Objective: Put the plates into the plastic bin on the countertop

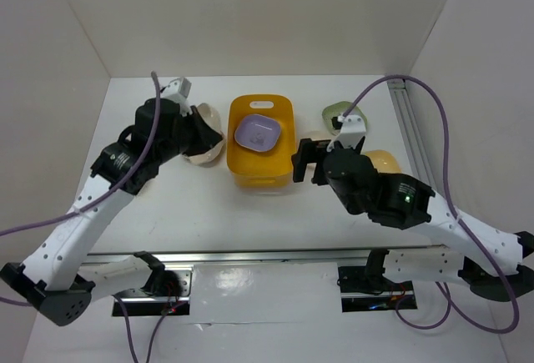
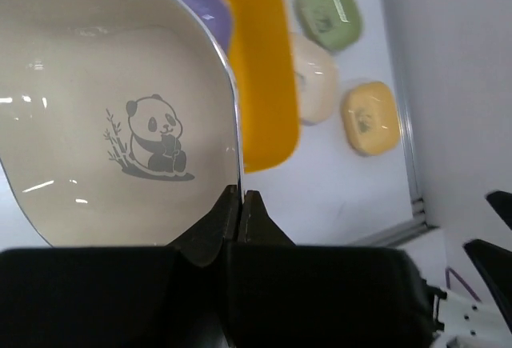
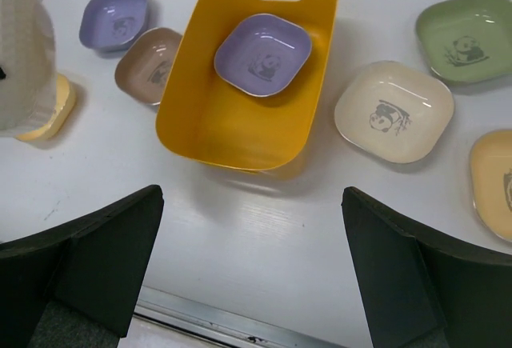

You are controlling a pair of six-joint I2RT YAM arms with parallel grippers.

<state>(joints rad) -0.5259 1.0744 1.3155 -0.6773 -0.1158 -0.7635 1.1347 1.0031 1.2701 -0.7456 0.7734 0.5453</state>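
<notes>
Left jaws clamp cream plate (image 2: pixel 96 68), right jaws spread

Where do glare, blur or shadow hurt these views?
Left wrist: glare streaks on the held cream plate, the green plate beyond it soft. Right wrist: sharp, the plastic bin faintly mirrored in the countertop. Top external: even light, weak shadows.

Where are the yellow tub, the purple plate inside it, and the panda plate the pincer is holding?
Yellow tub (image 3: pixel 228 128), right wrist view: bare floor inside.
Purple plate (image 3: pixel 262 54), right wrist view: its centre print.
Panda plate (image 2: pixel 96 68), left wrist view: inner face above the panda.
</notes>
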